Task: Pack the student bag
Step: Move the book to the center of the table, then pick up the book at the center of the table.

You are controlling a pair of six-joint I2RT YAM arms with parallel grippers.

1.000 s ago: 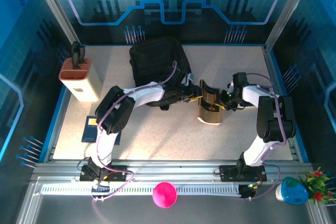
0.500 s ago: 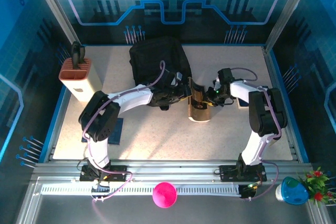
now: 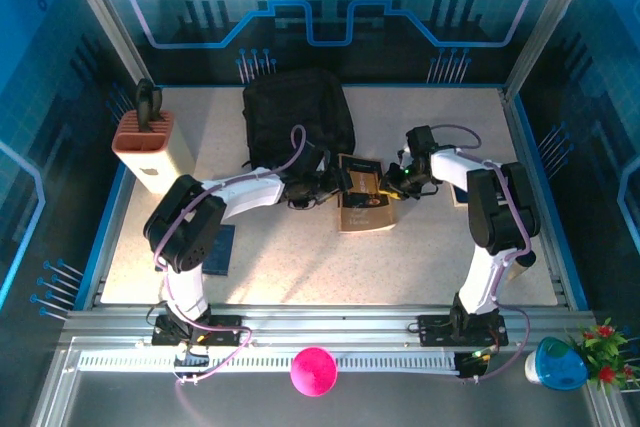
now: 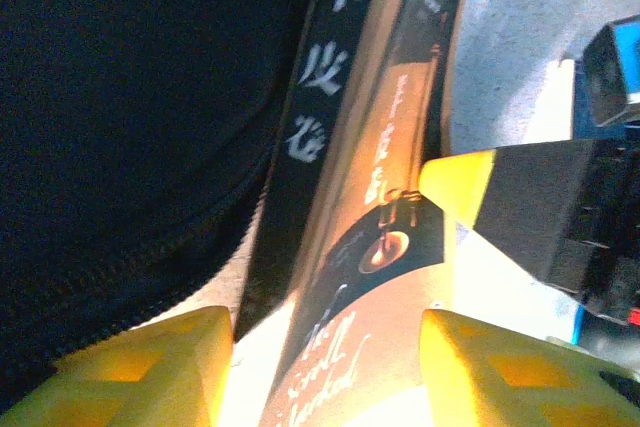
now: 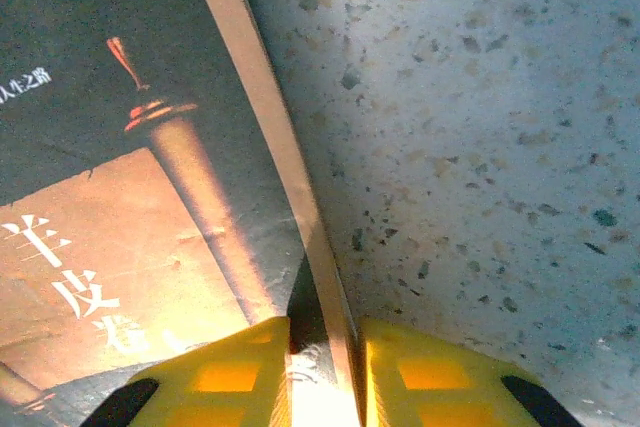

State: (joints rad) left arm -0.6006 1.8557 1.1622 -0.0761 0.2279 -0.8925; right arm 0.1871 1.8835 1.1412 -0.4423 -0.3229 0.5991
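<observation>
The student bag (image 3: 295, 112), black and soft, lies at the back centre of the table. A book (image 3: 362, 205) with a dark and orange cover rests just off the bag's right front corner. My left gripper (image 3: 338, 185) is at the book's left end, open. In the left wrist view its yellow fingertips (image 4: 130, 372) straddle the book (image 4: 370, 197) with gaps, the bag (image 4: 130, 97) close on the left. My right gripper (image 3: 393, 182) is shut on the book's right edge. The right wrist view shows that edge of the book (image 5: 120, 197) pinched in the right gripper (image 5: 325, 377).
A tan box with an orange-brown top (image 3: 152, 152) stands at the left. A blue booklet (image 3: 215, 247) lies partly under the left arm. A small white and blue item (image 3: 458, 192) sits by the right arm. A pink cup stands at the front rail.
Both grippers carried the book leftward toward the bag, and it went from tilted up to lying lower on the table. The left jaws have opened; the right still grips.
</observation>
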